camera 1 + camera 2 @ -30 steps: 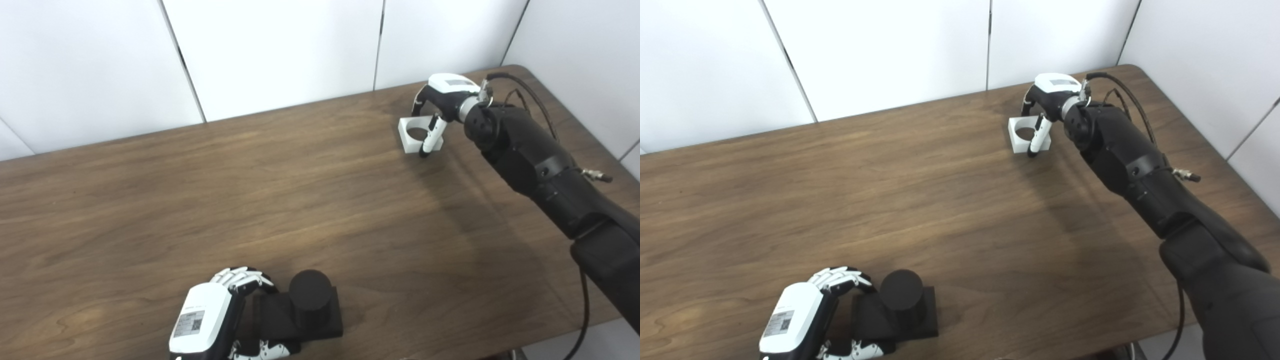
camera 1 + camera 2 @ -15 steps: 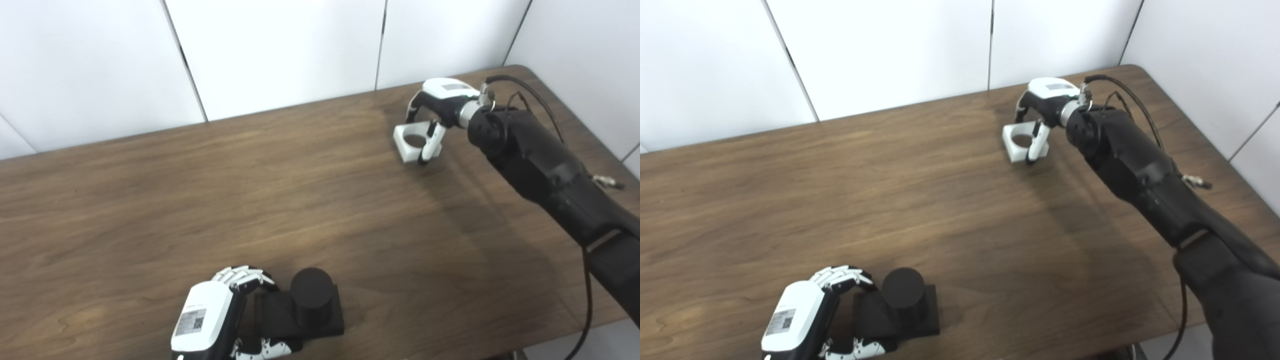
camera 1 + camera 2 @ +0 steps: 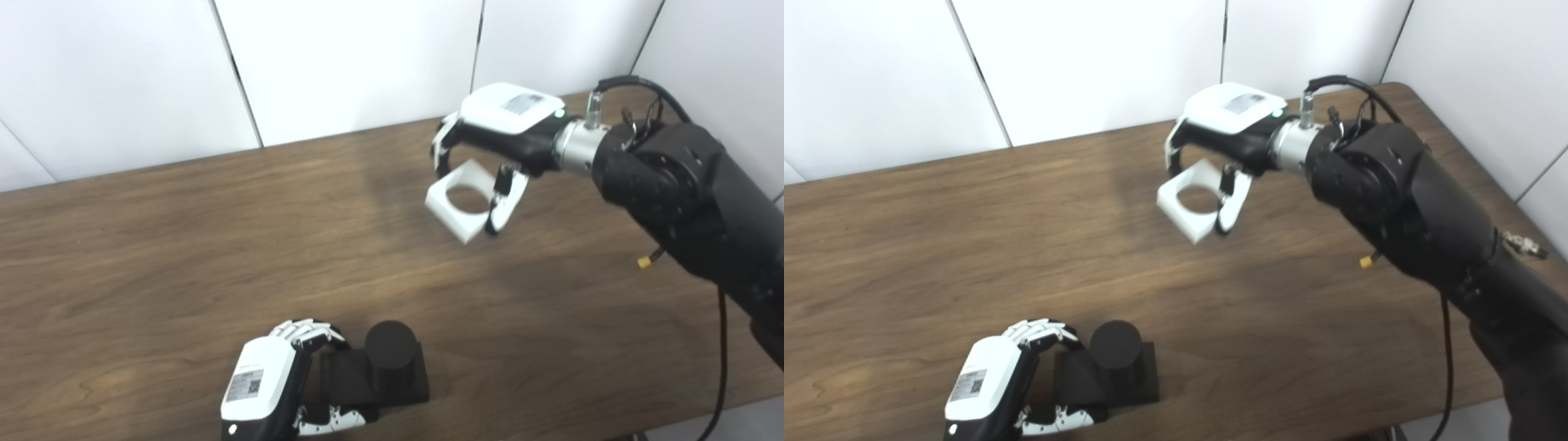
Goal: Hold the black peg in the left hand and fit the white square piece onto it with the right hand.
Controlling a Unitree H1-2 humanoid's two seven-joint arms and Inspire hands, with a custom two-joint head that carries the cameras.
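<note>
Right eye view alone shows right hand [image 3: 1222, 131] arm's silver connector [image 3: 1522, 245].

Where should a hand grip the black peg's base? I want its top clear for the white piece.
Grip the flat square base by its left edge, coming from the left as the left hand does. The round black peg stands upright on the right part, so that side stays clear.

— What is carrying everything here?
— A brown wooden table [image 3: 184, 245] is filling most of the frame.
— What is sitting on it?
— A black peg [image 3: 390, 358] on its square base, standing upright at bottom centre.
</note>
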